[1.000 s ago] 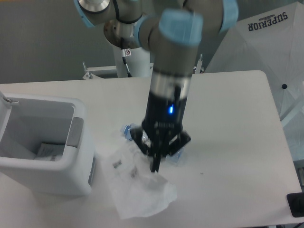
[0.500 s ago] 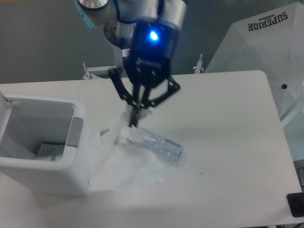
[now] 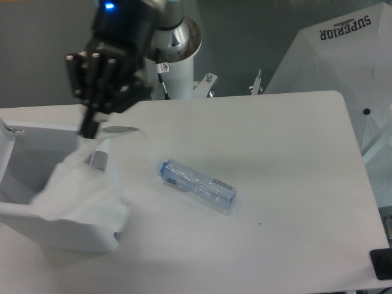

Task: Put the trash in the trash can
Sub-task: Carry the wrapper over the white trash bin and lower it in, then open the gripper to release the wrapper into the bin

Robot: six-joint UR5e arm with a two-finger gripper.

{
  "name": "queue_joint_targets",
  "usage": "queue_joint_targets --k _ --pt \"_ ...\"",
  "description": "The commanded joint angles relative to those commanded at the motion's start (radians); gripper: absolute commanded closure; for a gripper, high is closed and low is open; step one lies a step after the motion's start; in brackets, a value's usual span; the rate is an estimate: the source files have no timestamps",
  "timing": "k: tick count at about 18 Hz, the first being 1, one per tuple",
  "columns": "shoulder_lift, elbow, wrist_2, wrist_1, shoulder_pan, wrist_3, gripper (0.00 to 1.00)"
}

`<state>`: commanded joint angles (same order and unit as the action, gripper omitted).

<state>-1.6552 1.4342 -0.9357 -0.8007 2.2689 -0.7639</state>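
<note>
UR5e gripper (image 3: pixel 89 130) raised over the right-hand rim of the trash can (image 3: pixel 37 228), fingers pinched together on the top edge of the plastic bag (image 3: pixel 79 196). Bag hanging down from the fingertips, draped across the can's right wall and front corner, partly inside the opening and partly spilling over the outside; printed labels not discernible in this blurred view. Grey panel (image 3: pixel 97 160) at the can's rim just visible beside the bag. Water bottle (image 3: pixel 197 186) lying on its side on the white table (image 3: pixel 288 159), well apart from the can to its right, cap end pointing up-left toward the can, untouched by the gripper. Blue indicator light (image 3: pixel 109 7) lit on the wrist. White canopy marked "SUPERIOR" (image 3: pixel 343 43) behind the table's far right corner.
</note>
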Motion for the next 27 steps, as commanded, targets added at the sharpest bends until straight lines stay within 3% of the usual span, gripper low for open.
queue_joint_targets --k 5,12,20,26,27 --pt "-0.003 0.038 -0.006 0.011 -0.054 -0.025 1.0" --pt "0.0 0.156 -0.008 0.018 -0.106 -0.026 1.0" --pt "-0.006 0.248 -0.009 0.017 -0.14 -0.023 1.0" --pt "-0.002 0.276 -0.009 0.012 -0.143 -0.014 1.0" --pt "-0.002 0.276 -0.009 0.012 -0.143 -0.015 0.77"
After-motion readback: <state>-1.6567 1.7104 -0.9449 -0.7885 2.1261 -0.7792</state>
